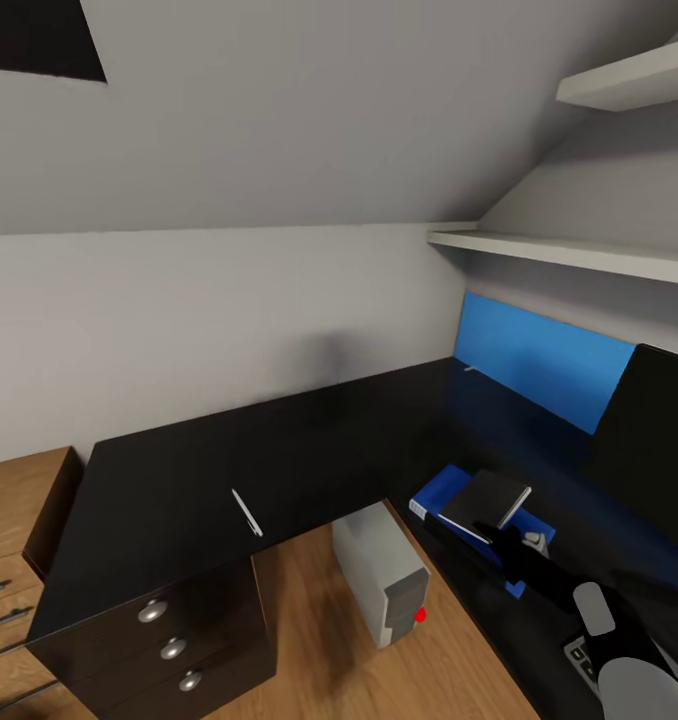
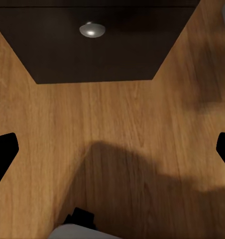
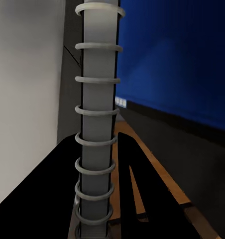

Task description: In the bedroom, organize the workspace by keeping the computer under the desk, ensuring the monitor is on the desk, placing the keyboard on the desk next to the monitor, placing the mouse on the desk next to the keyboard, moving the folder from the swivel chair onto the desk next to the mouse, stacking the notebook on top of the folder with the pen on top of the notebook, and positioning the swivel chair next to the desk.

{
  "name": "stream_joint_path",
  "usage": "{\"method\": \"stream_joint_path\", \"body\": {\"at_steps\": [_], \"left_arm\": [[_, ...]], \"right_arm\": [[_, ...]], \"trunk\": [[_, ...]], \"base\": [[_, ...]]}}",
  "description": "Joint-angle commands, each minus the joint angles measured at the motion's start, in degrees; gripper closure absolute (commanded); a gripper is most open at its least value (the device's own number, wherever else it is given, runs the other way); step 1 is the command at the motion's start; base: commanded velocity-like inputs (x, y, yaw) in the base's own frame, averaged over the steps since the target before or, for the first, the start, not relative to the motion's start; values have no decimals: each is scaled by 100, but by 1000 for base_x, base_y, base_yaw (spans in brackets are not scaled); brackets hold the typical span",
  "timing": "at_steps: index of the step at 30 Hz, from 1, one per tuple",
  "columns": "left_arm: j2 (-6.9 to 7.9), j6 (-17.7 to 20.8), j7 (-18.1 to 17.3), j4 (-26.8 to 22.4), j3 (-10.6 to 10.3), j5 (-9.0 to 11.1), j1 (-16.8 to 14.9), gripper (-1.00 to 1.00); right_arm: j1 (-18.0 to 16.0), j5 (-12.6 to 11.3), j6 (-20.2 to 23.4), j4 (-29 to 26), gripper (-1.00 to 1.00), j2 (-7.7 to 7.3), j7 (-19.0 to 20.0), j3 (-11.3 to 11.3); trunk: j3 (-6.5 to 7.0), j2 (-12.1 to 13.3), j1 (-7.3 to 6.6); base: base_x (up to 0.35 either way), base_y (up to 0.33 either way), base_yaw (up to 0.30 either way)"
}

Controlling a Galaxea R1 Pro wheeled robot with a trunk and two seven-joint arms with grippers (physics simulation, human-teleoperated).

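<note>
The right hand (image 1: 527, 543) grips the notebook (image 1: 487, 503) above the folder (image 1: 441, 492); left hand fingers (image 2: 4, 152) spread wide.

Three drawer knobs (image 1: 173, 648), two shelves (image 1: 579, 255).

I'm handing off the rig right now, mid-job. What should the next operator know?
Left hand: open, empty, over the floor near the drawer unit.
Right hand: shut on the notebook, holding it at the folder, which lies on the desk.
Done: Computer under the desk, monitor on it, folder placed.
Left: release the notebook on the folder, fetch the Pen from the desk's other wing and set it on top, then check the rest of the layout.
</note>
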Motion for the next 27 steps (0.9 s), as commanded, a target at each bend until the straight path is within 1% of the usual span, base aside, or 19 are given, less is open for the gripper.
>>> {"method": "stream_joint_path", "body": {"at_steps": [1,3,23,24,27], "left_arm": [[-3,-4,4,-8,1,26,2,-100],[-3,-4,8,-7,-2,27,2,-100],[-3,-4,2,-6,-14,25,2,-100],[-3,-4,2,-6,-13,23,2,-100],[-3,-4,2,-6,-12,20,2,-100]], "right_arm": [[-6,-7,36,0,100,2,18,-24],[-6,-7,36,0,100,0,16,-24],[-6,-7,36,0,100,2,17,-24],[-6,-7,36,0,-100,2,18,-24],[-6,-7,36,0,-100,7,14,-24]], "trunk": [[-23,-45,23],[-59,-125,67],[-59,-125,67],[-59,-125,67],[-59,-125,67]], "base": [[2,0,0],[1,0,0],[0,0,0],[0,0,0],[0,0,0]]}}
